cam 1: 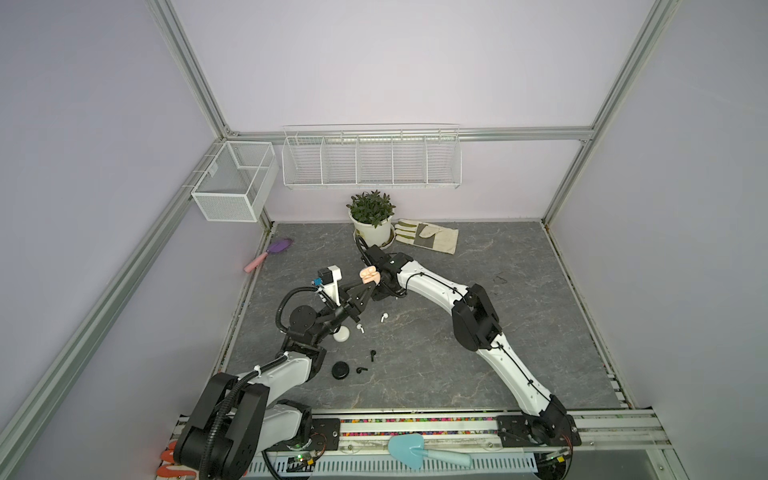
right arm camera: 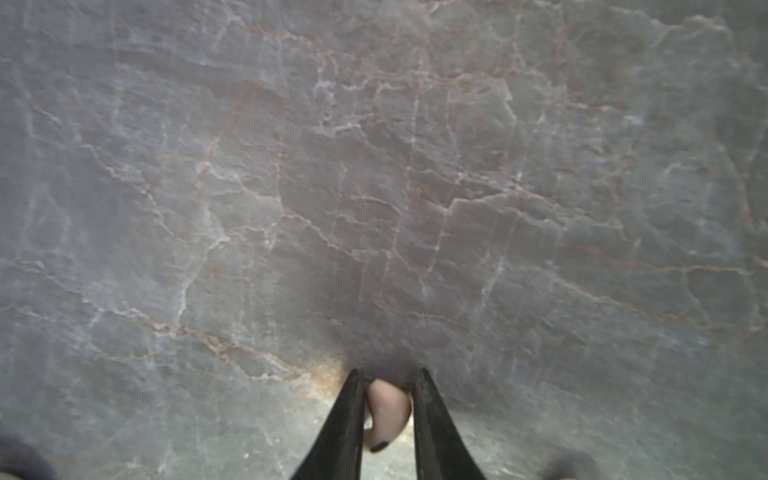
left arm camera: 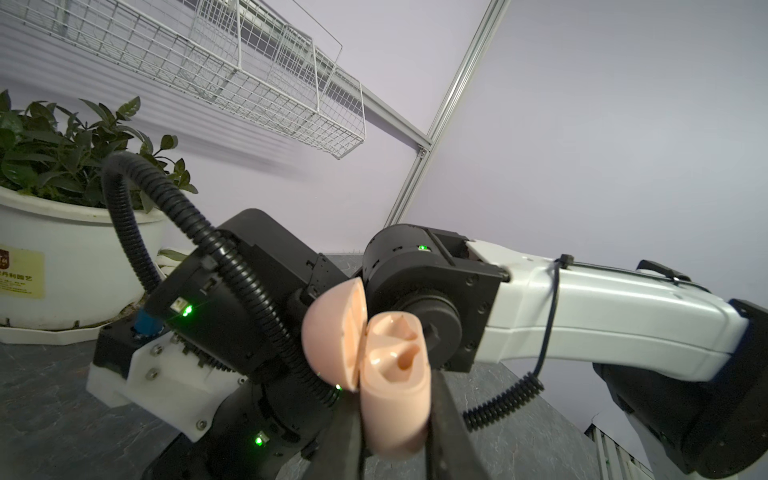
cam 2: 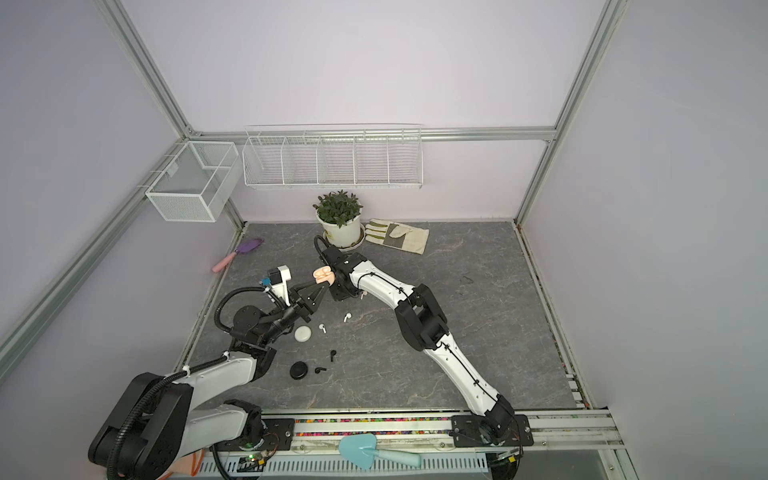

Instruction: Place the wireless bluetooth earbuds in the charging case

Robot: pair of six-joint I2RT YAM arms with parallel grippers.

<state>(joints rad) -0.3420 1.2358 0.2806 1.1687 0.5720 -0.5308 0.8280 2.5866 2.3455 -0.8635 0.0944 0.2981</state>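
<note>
**Earbud (right arm camera: 388, 409) pinched beside the open charging case (left arm camera: 395, 349)**

The earbud sits between the fingers of the right gripper (right arm camera: 387, 374), which press against both its sides and point down at the desk (right arm camera: 374, 166). The left gripper (left arm camera: 392, 392) is clamped on the base of the charging case. It holds the case in the air just beside the right gripper, over the desk's middle toward the left edge. Nearer the front-left corner, two white earbuds (cam 1: 360, 328) and two black earbuds (cam 1: 372, 354) lie loose. A closed white case (cam 2: 302, 333) and a closed black case (cam 2: 298, 370) lie beside them.

The desk is grey with pale stone veins, and lilac walls in an aluminium frame surround it. A potted plant (cam 1: 371, 220) and a work glove (cam 1: 426, 237) sit at the far edge. A purple brush (cam 1: 270, 253) lies by the far-left corner, and wire baskets (cam 1: 372, 158) hang on the back wall.

The charging case is a glossy peach clamshell with its lid swung wide, showing two moulded wells. The pinched earbud looks pale and blurred, with a rounded head and a short, dark-tipped stem.
</note>
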